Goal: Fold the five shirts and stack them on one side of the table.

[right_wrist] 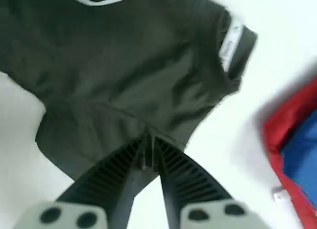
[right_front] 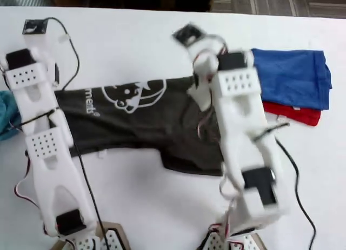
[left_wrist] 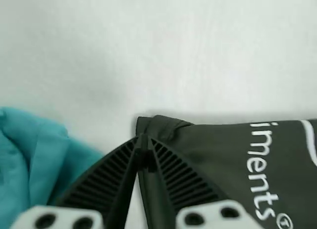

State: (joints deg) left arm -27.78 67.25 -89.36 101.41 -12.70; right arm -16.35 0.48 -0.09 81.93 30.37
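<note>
pinching an edge of the black shirt (right_front: 140,126): left hand (left_wrist: 143,152); empty above it: right hand (right_wrist: 148,145); white table (right_front: 135,45) around

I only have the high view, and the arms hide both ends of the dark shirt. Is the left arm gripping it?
Observer: Yes, the left jaws are shut on a folded corner of the dark shirt.
Operator: And the right arm?
Observer: The right jaws are shut too, but empty, above the shirt.
Operator: Does the teal shirt touch the dark one by the left jaws?
Observer: No, the teal shirt lies beside them, with bare table between the two shirts.
</note>
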